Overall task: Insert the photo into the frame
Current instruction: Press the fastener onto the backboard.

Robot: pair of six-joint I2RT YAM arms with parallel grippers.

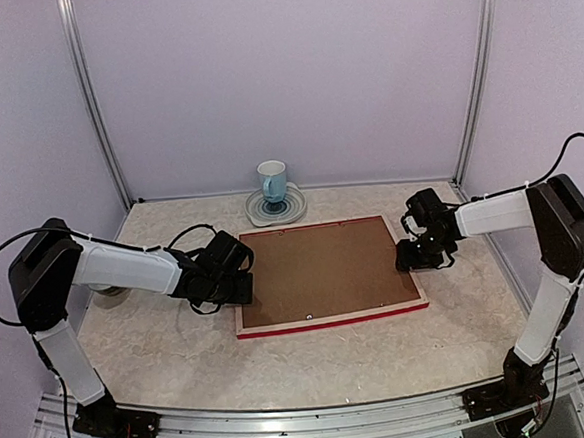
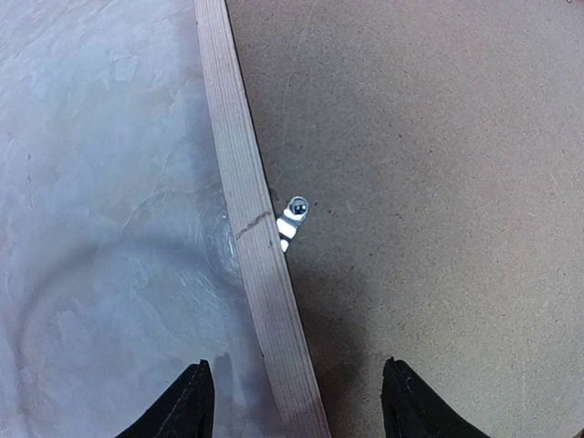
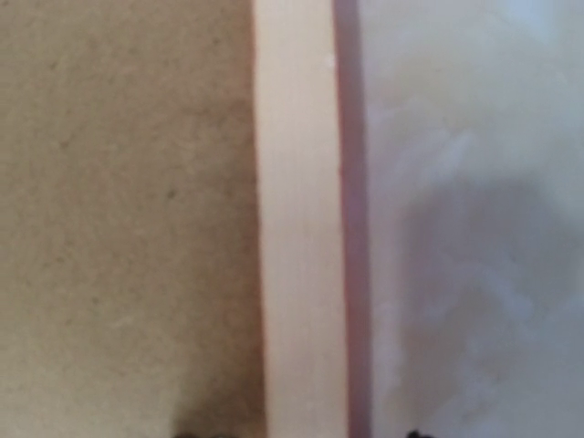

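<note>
Both sides of the face-down frame, central on the desk, are straddled: left fingers apart over its 9 o'clock rail, right fingers apparently apart at 3 o'clock. We see no photo. An uneven lift, we fear, could tilt it and spill the backing board.

Counted on one table: one frame; one brown backing board; one metal clip clearly made out; one mug; one plate. Two arms are listed, one gripper each: left gripper, right gripper.
</note>
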